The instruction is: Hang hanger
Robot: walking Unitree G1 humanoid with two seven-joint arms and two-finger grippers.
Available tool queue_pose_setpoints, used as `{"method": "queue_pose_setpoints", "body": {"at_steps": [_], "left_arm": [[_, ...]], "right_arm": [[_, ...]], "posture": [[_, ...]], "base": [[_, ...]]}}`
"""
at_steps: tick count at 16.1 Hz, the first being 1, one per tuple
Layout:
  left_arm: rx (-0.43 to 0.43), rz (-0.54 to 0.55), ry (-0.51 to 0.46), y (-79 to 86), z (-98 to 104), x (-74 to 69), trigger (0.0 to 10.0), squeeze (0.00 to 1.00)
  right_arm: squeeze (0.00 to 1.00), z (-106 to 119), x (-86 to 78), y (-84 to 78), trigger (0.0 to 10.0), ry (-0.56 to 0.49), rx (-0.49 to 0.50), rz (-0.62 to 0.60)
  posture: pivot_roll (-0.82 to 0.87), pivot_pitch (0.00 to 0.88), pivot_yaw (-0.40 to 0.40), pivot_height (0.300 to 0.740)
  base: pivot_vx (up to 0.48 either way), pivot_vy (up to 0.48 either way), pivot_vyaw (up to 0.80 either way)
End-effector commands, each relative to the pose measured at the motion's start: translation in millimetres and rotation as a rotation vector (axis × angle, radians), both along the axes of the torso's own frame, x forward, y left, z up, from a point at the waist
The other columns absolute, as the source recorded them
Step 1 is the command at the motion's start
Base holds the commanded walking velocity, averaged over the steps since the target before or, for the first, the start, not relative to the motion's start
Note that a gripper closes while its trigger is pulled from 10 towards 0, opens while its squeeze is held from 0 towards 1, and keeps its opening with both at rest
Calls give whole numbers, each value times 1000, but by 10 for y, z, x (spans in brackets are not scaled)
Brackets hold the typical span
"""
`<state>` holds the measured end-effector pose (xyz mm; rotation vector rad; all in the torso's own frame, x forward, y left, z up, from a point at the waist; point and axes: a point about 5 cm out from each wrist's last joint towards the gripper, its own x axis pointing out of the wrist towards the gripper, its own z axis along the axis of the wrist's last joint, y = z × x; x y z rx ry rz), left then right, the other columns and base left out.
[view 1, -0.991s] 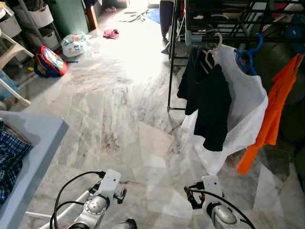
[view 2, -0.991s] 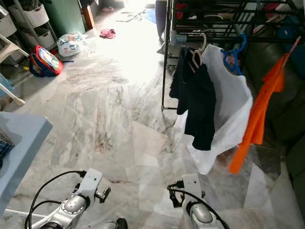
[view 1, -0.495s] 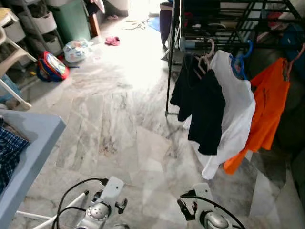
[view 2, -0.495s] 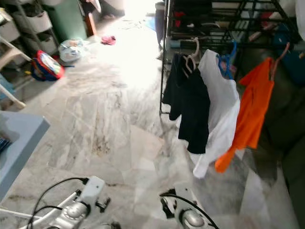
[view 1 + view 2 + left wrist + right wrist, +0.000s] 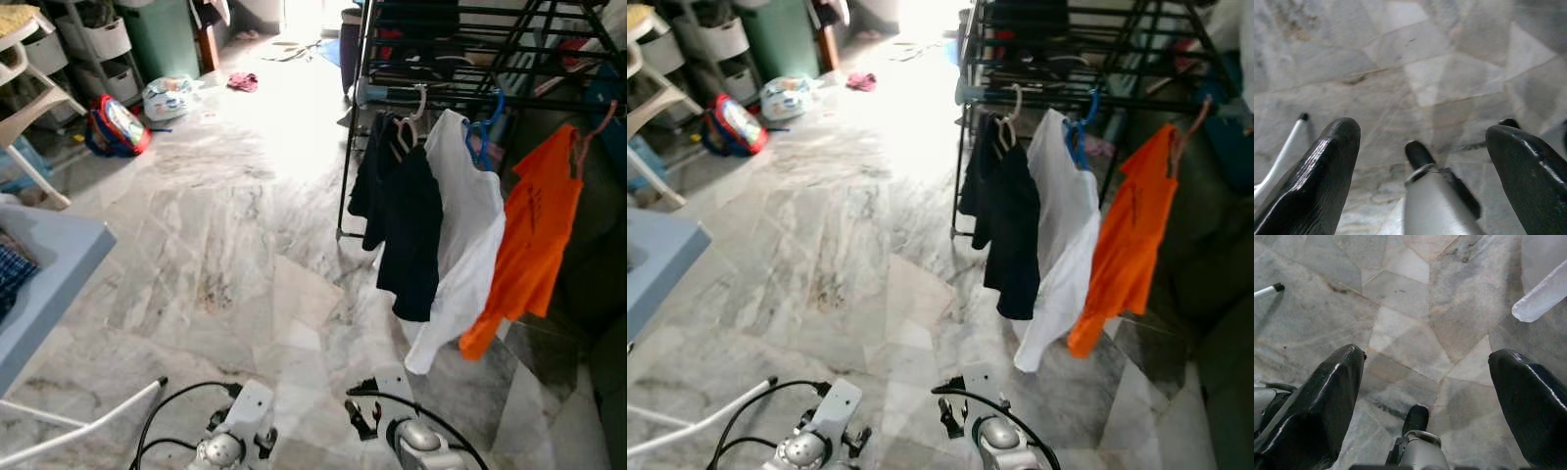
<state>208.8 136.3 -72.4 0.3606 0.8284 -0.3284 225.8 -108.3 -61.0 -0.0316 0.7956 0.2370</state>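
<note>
Facing bare marble floor (image 5: 235, 245) left of the laden rack (image 5: 470, 59), both end effectors (image 5: 1422, 161) (image 5: 1425, 396) spread, empty.

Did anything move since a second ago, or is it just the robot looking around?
Mostly the camera moved: the whole scene slid, so the robot turned or stepped. Both arms sit lower in the head views now. The left gripper and right gripper are open and empty above the marble floor. The black shirt, white shirt and orange shirt hang on the rack as before.

Blown-out daylight glare on the far marble floor (image 5: 284, 59), soft blur around the near fingers (image 5: 1312, 181).
</note>
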Motion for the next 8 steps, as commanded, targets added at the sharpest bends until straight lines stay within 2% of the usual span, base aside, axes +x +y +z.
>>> {"method": "queue_pose_setpoints", "body": {"at_steps": [1, 3, 6, 7, 8], "left_arm": [[36, 11, 14, 94, -23, -37, 10000, 0], [63, 33, 27, 130, -46, -71, 10000, 0], [74, 73, 34, 173, -56, -88, 10000, 0], [64, 90, 30, 183, -44, -66, 10000, 0], [28, 126, 18, 188, -5, 5, 10000, 0]], "right_arm": [[0, -26, -41, 6, 10000, 18, 14, -7], [0, -23, -27, -28, 10000, 23, 30, -74], [0, -11, 12, -152, 10000, 33, 112, -304], [0, -27, -12, -272, 10000, 33, 126, -368], [0, -78, -133, -622, 10000, 27, 145, -484]], "posture": [[-46, 91, 3, 740], [-44, 93, 6, 740], [-36, 94, 19, 740], [-34, 93, 29, 740], [-36, 92, 49, 740]], "base": [[0, 0, 0], [0, 0, 0], [0, 0, 0], [0, 0, 0], [0, 0, 0]]}}
